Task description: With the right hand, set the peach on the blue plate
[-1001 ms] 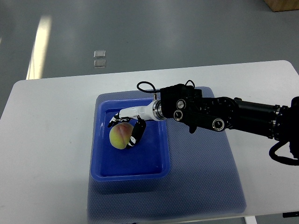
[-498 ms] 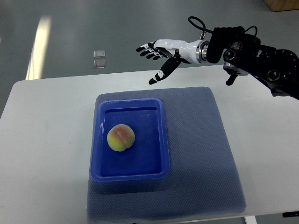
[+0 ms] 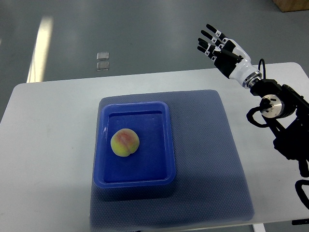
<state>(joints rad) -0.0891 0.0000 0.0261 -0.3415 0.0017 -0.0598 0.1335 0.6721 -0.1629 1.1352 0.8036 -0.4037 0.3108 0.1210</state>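
Observation:
A yellow-pink peach (image 3: 125, 142) lies inside the blue plate (image 3: 166, 145), a rectangular tray, left of its middle. My right hand (image 3: 216, 44) is raised at the upper right, well away from the tray, past the table's far edge, its white and black fingers (image 3: 208, 36) spread and holding nothing. Its black arm (image 3: 282, 113) runs down the right side of the picture. The left arm does not show.
The tray rests on a blue-grey mat (image 3: 212, 164) covering the middle of the white table (image 3: 48, 145). Beyond the table is grey floor with a small clear object (image 3: 103, 61) lying on it.
Several seconds ago the right hand held the peach in the tray. It let go, rose and swung away to the upper right. The peach stays in the tray.

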